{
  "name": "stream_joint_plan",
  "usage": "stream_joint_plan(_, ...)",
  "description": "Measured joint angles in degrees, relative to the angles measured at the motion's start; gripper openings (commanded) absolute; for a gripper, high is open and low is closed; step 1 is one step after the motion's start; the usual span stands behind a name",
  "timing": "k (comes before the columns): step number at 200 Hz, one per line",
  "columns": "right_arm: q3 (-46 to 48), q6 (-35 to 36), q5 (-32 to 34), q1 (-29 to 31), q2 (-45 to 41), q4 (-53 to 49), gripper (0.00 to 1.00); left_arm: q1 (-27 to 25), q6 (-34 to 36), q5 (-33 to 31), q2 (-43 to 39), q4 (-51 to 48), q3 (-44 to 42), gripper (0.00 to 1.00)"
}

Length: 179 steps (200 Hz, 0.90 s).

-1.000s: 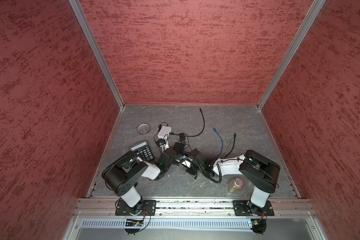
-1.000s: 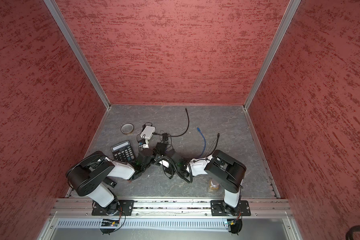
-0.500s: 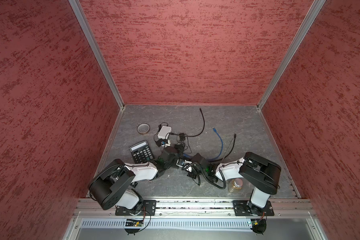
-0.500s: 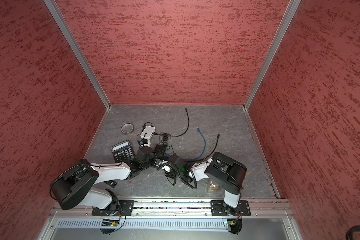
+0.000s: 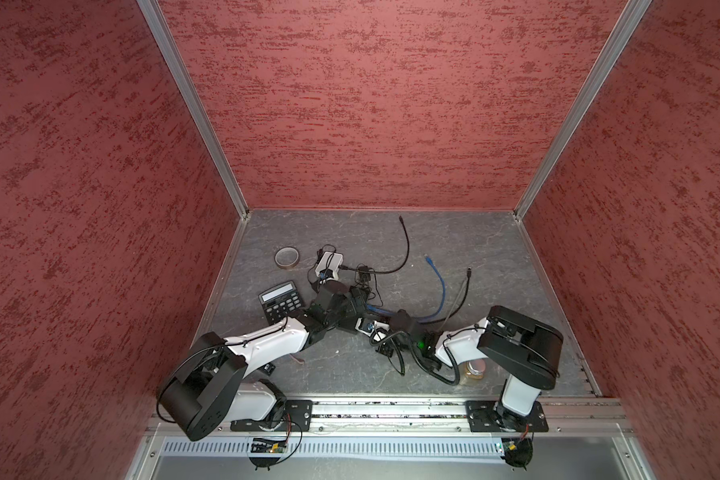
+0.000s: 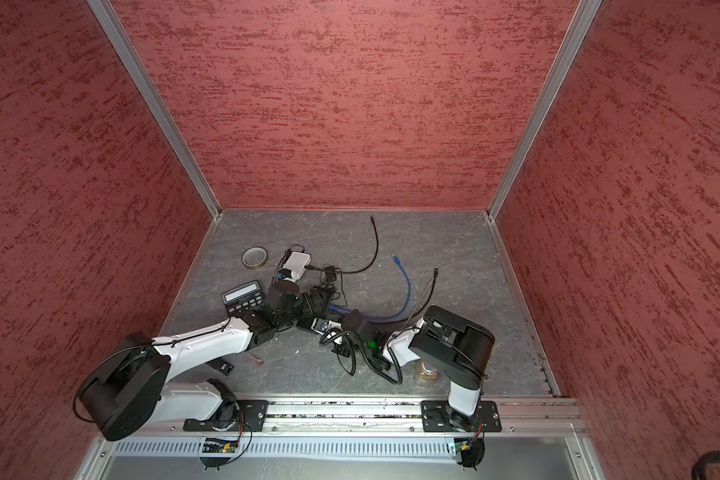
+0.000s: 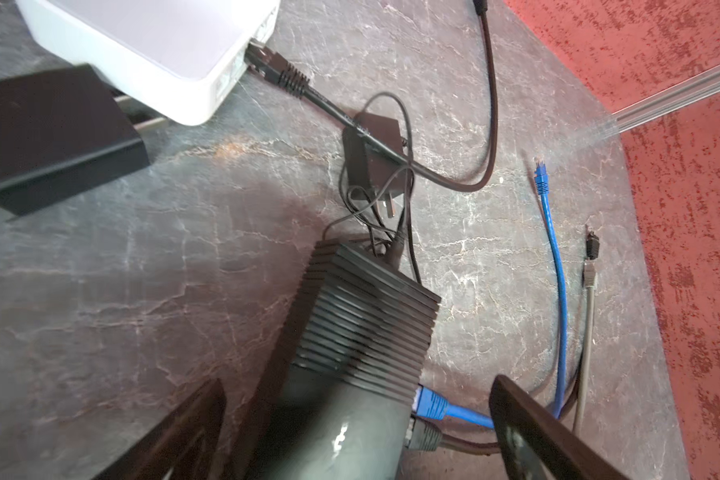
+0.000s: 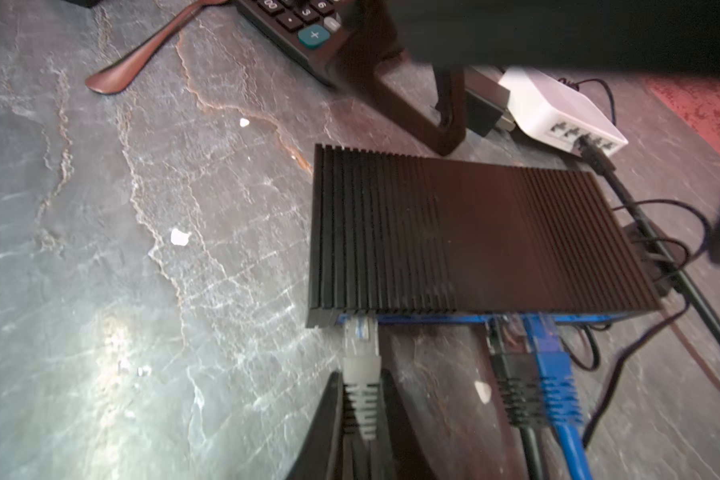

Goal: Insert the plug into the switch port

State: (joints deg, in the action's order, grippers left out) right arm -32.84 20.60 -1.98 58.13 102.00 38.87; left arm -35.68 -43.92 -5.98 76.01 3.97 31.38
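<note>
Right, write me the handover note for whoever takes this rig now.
Left gripper: open, fingers either side of the black switch, not clamping it.
Right gripper: shut on the grey plug.
Plug tip is at the switch's end port, apparently partly in; blue plug and black plug sit in ports further along.
Done: plug brought to the port.
To do: confirm full seating, which cannot be told here, then release.

Open floor [image 5: 341,370] nr front rail [image 5: 371,411]; calculator [image 5: 278,300], cables [image 8: 555,386] tight beside switch [image 8: 466,232].
</note>
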Motion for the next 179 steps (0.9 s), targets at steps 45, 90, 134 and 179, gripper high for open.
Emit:
stream_joint_plan(45,2.4,0.0,0.7,-0.1,-0.9,1.4,0.14,0.8,1.2,-0.1,0.2,-4.2,0.9,0.99)
stream_joint_plan(90,2.4,0.0,1.9,-0.2,-1.0,3.0,0.31,1.0,2.6,-1.0,-0.9,-7.0,1.1,1.00)
stream_joint_plan(134,2.4,-0.7,3.8,-0.3,-2.0,3.3,0.39,2.0,4.5,-3.2,-8.0,-10.8,1.1,1.00)
stream_joint_plan(179,0.1,-5.1,6.1,-2.2,-10.4,-2.1,0.47,5.1,6.8,-4.8,-15.4,-13.9,0.7,1.00)
